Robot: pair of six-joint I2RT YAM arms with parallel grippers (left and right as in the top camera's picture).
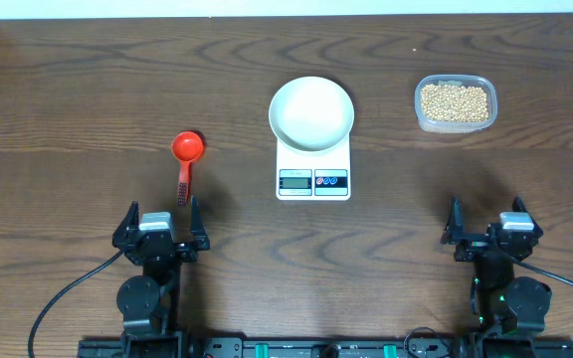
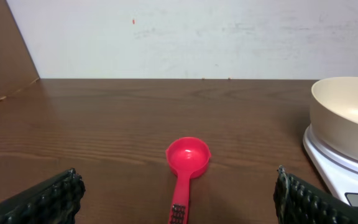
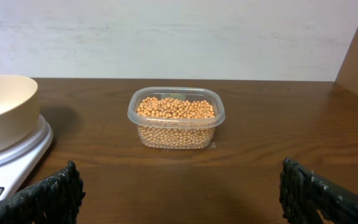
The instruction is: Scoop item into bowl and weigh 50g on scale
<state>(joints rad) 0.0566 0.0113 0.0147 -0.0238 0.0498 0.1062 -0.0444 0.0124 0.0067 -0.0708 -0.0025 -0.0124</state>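
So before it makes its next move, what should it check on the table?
1. Left gripper open: ok.
2. Scoop lying free in front of the left gripper, empty: ok.
3. Bowl sitting on the scale, empty: ok.
4. Display reading zero with the bowl on: cannot tell, the digits are too small.
5. Tub uncovered and full of beans: ok.
6. Right gripper open, holding nothing, facing the tub: ok.
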